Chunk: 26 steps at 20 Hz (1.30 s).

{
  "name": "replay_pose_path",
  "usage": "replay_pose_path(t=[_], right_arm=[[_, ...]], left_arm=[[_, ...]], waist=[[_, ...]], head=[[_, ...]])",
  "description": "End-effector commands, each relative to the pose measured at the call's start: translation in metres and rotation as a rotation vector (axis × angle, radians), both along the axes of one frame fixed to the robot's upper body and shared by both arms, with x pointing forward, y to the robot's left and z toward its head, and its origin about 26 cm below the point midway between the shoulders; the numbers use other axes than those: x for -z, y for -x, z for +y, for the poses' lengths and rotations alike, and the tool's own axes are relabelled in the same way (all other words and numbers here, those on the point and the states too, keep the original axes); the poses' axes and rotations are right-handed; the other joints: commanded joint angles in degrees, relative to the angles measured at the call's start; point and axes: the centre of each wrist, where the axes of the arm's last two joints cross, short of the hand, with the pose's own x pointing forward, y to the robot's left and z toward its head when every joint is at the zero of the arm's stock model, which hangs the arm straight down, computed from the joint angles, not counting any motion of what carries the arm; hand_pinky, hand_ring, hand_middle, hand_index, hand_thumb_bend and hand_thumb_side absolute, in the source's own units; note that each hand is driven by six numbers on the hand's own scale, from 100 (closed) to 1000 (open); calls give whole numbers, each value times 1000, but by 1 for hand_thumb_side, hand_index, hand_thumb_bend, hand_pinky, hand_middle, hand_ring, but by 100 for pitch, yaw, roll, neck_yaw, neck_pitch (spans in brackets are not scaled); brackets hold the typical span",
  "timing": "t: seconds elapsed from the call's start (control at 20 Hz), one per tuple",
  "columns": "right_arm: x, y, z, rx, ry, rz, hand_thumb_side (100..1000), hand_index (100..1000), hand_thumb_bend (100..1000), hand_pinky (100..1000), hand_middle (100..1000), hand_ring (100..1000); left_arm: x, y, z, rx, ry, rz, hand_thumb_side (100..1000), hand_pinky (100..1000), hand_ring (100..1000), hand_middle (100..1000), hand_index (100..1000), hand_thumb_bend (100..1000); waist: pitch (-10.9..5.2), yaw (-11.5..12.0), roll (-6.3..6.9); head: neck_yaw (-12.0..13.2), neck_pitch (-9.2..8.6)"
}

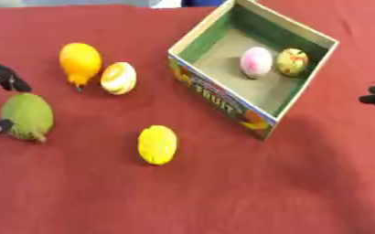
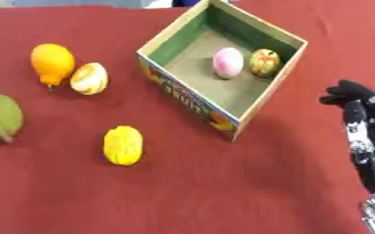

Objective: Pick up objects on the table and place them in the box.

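An open cardboard box with green inner walls stands at the back right. It holds a pink-white fruit and a yellow-green fruit. On the red cloth lie an orange pear-shaped fruit, a yellow-white striped fruit, a bumpy yellow fruit and a large green fruit. My left hand reaches in at the left edge. Its fingers are spread above the green fruit and its thumb is at the fruit's lower left side. My right hand hovers open at the right edge, fingers sideways, beside the box.
A red cloth covers the whole table. Its far edge shows at the top left. The broad stretch of cloth in front of the box and fruits carries nothing.
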Motion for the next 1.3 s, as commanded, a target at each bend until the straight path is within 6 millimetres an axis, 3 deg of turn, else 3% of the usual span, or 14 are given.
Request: replay_pose_path(t=[0.05, 0.35, 0.6, 0.95, 1.1, 1.3], right_arm=[[-6, 0, 0, -4, 1, -16, 738, 830, 100, 844, 706, 703], [-5, 0, 2, -4, -11, -16, 740, 828, 100, 844, 701, 698], [-3, 0, 3, 3, -23, -16, 742, 828, 100, 843, 698, 696], [-3, 0, 4, 7, -33, -16, 743, 828, 100, 843, 695, 693], [-3, 0, 3, 9, -34, -17, 742, 829, 100, 844, 693, 692], [-2, 1, 2, 13, -31, -17, 741, 829, 100, 845, 692, 691]], left_arm=[[-11, -1, 4, -17, -20, -11, 100, 849, 813, 783, 873, 337], [0, -12, 10, -54, -105, -12, 100, 839, 812, 795, 870, 375], [13, -23, 13, -50, -125, -18, 100, 800, 776, 741, 807, 296], [18, -27, 8, -25, -111, -142, 100, 724, 685, 624, 685, 109], [11, -25, 4, -2, -69, -220, 100, 714, 661, 603, 646, 100], [-14, -12, -6, 52, -50, -297, 100, 718, 667, 608, 651, 115]], waist=[[-77, -12, -2], [-56, -52, -5], [-35, -62, -9], [-17, -52, -10], [-18, -54, -14], [-33, -61, -7]], head=[[18, -56], [43, -82], [41, -81], [44, -67], [35, -61], [15, -46]])
